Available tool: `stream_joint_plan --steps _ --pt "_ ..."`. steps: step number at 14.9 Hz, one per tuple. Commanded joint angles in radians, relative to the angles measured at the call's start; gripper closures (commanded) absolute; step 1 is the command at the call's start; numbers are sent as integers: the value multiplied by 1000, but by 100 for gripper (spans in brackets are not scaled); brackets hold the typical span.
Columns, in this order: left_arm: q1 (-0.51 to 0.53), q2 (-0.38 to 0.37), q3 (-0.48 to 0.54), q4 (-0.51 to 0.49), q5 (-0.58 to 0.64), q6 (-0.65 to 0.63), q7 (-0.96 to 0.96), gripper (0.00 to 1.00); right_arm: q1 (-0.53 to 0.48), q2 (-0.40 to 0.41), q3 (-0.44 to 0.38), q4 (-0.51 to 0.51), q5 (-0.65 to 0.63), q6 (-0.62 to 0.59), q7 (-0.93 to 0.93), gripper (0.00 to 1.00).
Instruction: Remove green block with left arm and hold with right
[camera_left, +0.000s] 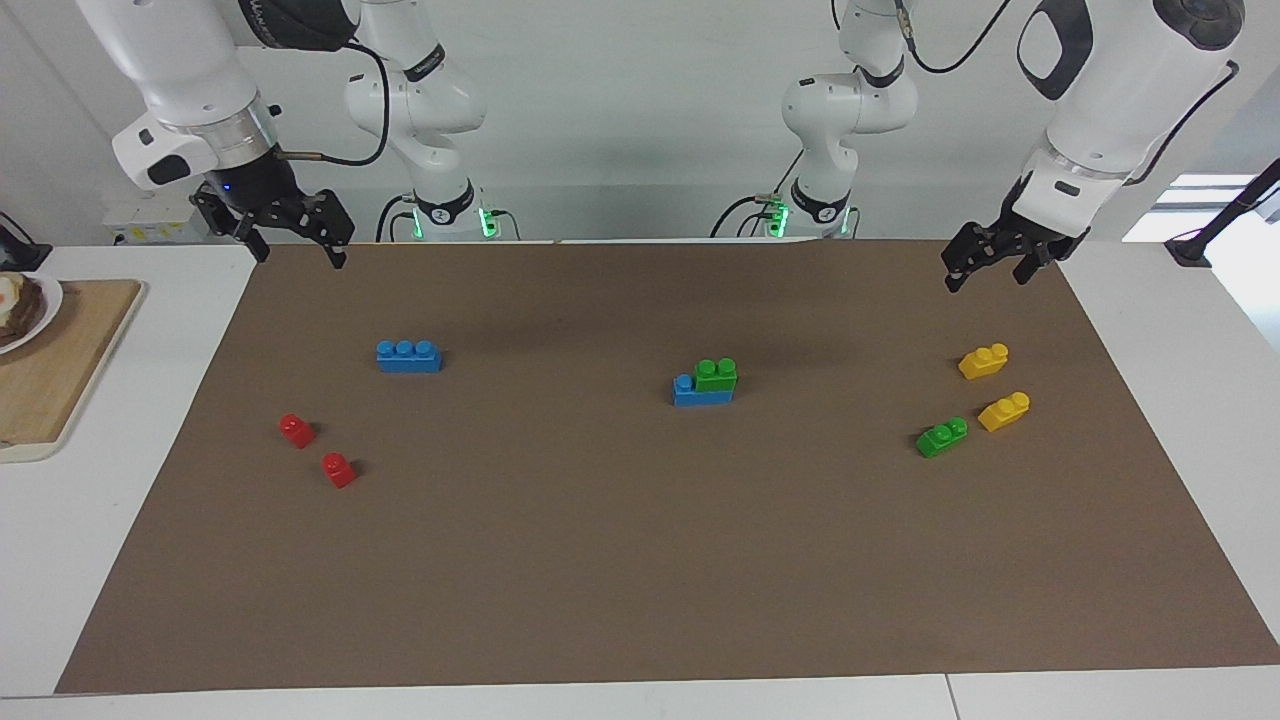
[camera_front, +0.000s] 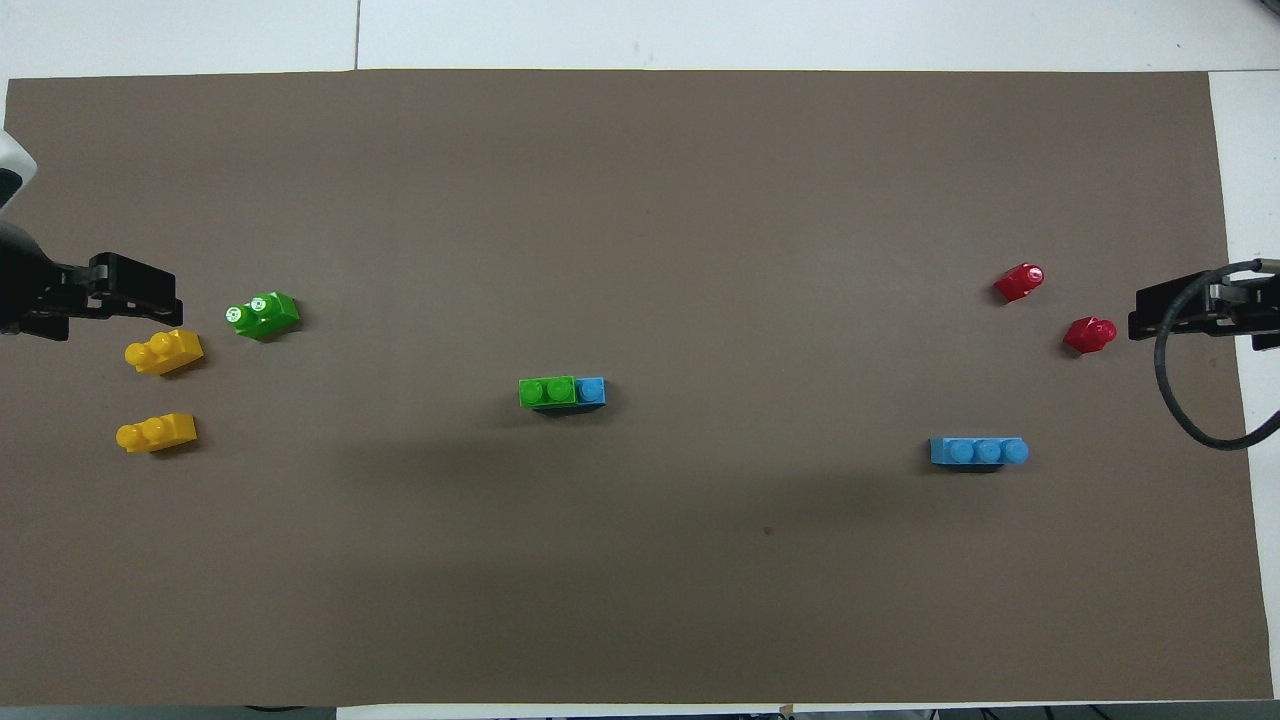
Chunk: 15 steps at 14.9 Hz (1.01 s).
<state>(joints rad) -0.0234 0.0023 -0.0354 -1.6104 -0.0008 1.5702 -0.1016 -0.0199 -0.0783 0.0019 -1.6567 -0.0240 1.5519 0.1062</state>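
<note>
The green block (camera_left: 716, 374) sits stacked on one end of a blue three-stud brick (camera_left: 688, 393) in the middle of the brown mat (camera_left: 640, 560). It also shows in the overhead view (camera_front: 547, 391). My left gripper (camera_left: 985, 280) hangs open and empty above the mat's edge at the left arm's end, over the yellow bricks' area, and shows in the overhead view (camera_front: 165, 300). My right gripper (camera_left: 300, 258) hangs open and empty above the mat's edge at the right arm's end, and shows in the overhead view (camera_front: 1145, 318). Both are well apart from the green block.
A second green brick (camera_left: 942, 437) and two yellow bricks (camera_left: 983, 361) (camera_left: 1004, 411) lie toward the left arm's end. A loose blue brick (camera_left: 409, 355) and two red bricks (camera_left: 297, 430) (camera_left: 339, 469) lie toward the right arm's end. A wooden board (camera_left: 60, 370) lies off the mat.
</note>
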Motion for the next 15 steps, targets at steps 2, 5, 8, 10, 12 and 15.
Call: stream_joint_plan --steps 2,5,8,10,12,15 --pt "-10 -10 9 -8 5 8 10 0 -8 -26 7 -43 -7 37 -19 0" --pt "-10 -12 9 -8 5 8 13 0 -8 -29 7 -48 -7 39 -22 0" --pt "-10 -12 9 -8 7 10 8 0 -9 -29 7 -46 -7 45 -26 0" --pt "-12 -10 9 -6 10 22 -1 0 -8 -28 7 -46 -7 48 -23 0" --pt "-9 -18 9 -8 10 10 -4 0 -8 -28 7 -46 -7 72 -20 0" --pt "-15 -33 9 -5 2 22 -67 0 -8 -26 7 -46 -7 74 -17 0"
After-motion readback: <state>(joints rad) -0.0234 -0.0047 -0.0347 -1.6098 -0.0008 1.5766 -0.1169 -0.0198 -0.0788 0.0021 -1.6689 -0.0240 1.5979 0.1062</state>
